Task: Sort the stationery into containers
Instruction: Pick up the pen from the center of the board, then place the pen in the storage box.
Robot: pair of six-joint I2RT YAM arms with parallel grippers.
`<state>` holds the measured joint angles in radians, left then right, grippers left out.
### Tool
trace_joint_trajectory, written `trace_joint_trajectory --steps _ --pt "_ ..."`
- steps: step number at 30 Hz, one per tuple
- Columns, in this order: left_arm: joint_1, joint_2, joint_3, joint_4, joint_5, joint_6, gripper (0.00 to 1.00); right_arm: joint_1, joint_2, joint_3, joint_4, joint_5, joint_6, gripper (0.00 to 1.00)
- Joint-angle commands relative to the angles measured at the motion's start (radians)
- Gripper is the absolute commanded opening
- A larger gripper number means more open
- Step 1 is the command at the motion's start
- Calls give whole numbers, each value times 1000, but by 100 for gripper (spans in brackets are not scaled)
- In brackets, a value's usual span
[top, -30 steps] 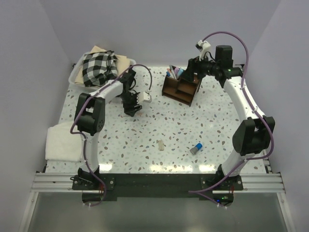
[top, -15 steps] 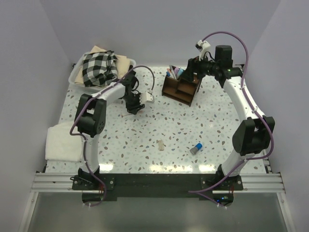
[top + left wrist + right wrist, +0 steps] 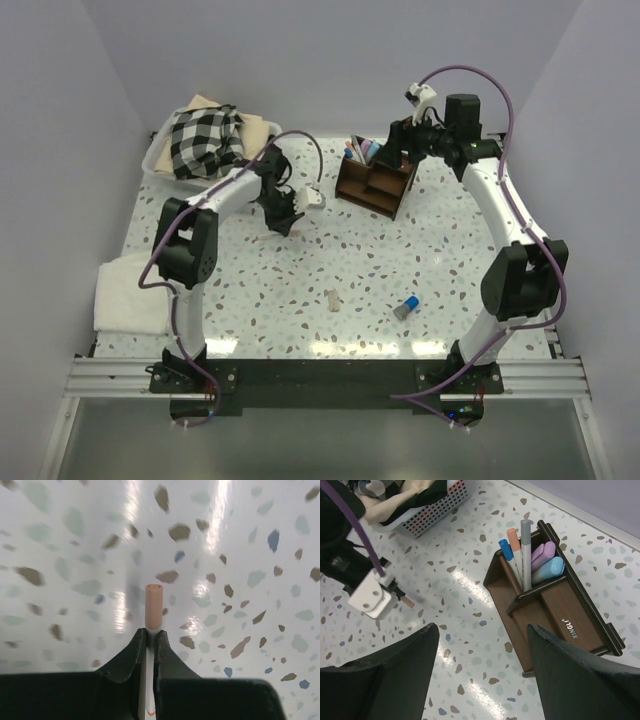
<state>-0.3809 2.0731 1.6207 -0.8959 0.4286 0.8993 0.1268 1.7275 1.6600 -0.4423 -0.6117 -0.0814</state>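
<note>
Pen (image 3: 154,605): white body, peach-orange cap, pinched in the left gripper (image 3: 151,634). Jaws are clamped tight on the barrel just behind the cap.

Orientation:
- left wrist view: long axis runs 6 to 12, cap end at 12, aimed away from the wrist toward the terrazzo table (image 3: 440,250). Can't tell if it touches the surface.
- right wrist view: cap end pokes out from under the white camera box (image 3: 369,597) on the left wrist, toward 4 o'clock.

Position (top view, table as the clock face): left gripper and pen sit just off centre toward 10 o'clock. The wooden desk organizer (image 3: 570,625) is at 1 o'clock, near the far edge.

Count:
- in the organizer's rear slots: three slim pens (image 3: 525,545) standing, lilac-pink markers (image 3: 543,554) (two, as far as I can tell), one light blue marker (image 3: 551,569) just beside them
- loose on the table: one beige stub (image 3: 331,298) at 6 o'clock, one blue-grey cylinder (image 3: 406,306) at 5 o'clock, apart from each other

Right gripper (image 3: 481,635): jaws wide apart, holding nothing, hanging above the organizer's far side.

Surroundings:
- white tub of checked cloth (image 3: 205,140) at 10–11 o'clock, far corner
- folded white cloth (image 3: 130,295) at 8 o'clock, left edge
- purple cable (image 3: 364,536) of the left arm loops between the left wrist and the organizer
</note>
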Motion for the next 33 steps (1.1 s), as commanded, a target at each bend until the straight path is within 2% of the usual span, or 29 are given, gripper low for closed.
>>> trace_joint_trajectory --steps 1,2,5,6,7,8,9,10,11,12,14,15,17,20,33 --pt "-15 -45 364 -141 189 -23 0 -12 -17 26 34 43 29 75" --pt "-19 -32 495 -141 237 -40 0 -13 -19 21 37 49 34 74" --pt "-19 4 623 -4 358 -169 0 -24 -29 4 51 85 54 74" --pt "-19 -22 595 193 395 -216 0 -27 -35 0 53 101 57 74" --pt "-18 -45 541 327 429 -335 0 -35 -40 -9 60 113 69 74" --pt "-18 -73 389 476 479 -408 0 -38 -42 -14 66 136 74 74" --pt "-18 -121 302 836 498 -498 0 -44 -46 -16 70 144 74 74" --pt "-19 -136 222 1043 506 -696 0 -53 -48 -19 70 151 100 74" --pt "-21 -133 124 1353 510 -789 0 -58 -49 -20 70 167 106 74" --pt "-30 -90 122 1438 510 -933 0 -70 -51 -19 70 173 117 74" --pt "-39 -16 211 1558 519 -1043 0 -84 -54 -13 63 182 124 75" --pt "-47 49 232 1610 513 -1139 0 -98 -54 -3 54 182 127 75" --pt "-59 97 264 1719 469 -1178 0 -110 -55 0 47 185 129 75" --pt "-96 212 356 1706 440 -1146 0 -124 -60 -3 36 187 131 75" --pt "-127 354 433 1715 366 -1091 0 -181 -82 -63 7 188 112 75"
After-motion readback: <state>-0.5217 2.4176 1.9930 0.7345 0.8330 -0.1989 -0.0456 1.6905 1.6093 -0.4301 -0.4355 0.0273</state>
